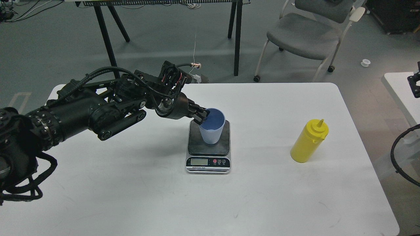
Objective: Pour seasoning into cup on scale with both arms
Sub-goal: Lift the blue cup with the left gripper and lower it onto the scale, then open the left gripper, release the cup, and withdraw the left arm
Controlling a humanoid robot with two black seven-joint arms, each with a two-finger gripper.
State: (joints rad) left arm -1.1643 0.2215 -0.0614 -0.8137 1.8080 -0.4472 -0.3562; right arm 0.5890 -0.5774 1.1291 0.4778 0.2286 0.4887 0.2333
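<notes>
Reaching in from the left edge, the left arm [98, 114] stretched across the white table [131, 196] at a low angle, forearm sloping slightly down toward the middle, cable loops arching over the wrist. Its claw, the left gripper [200, 116], was at the far-left rim of the light blue cup [212, 126], with one finger looking like it sat inside the rim and the other outside, so it seemed pinched on the cup wall, tbh hard to be fully sure since the fingers were dark against the shadow. The cup stood upright on the dark platform of the scale [208, 149], toward the back of it, and the scale itself sat about mid-table with its display and red button facing the camera.

The yellow seasoning bottle [309, 141] stood upright well off to the right of the scale, nothing touching it, nozzle cap on top.

Only a black cable loop [398, 154] and, above it, a black piece of the right arm showed at the far right edge, and the right claw itself wasn't visible anywhere. A grey chair [305, 36] and black table legs [238, 36] were back on the floor behind the table.
</notes>
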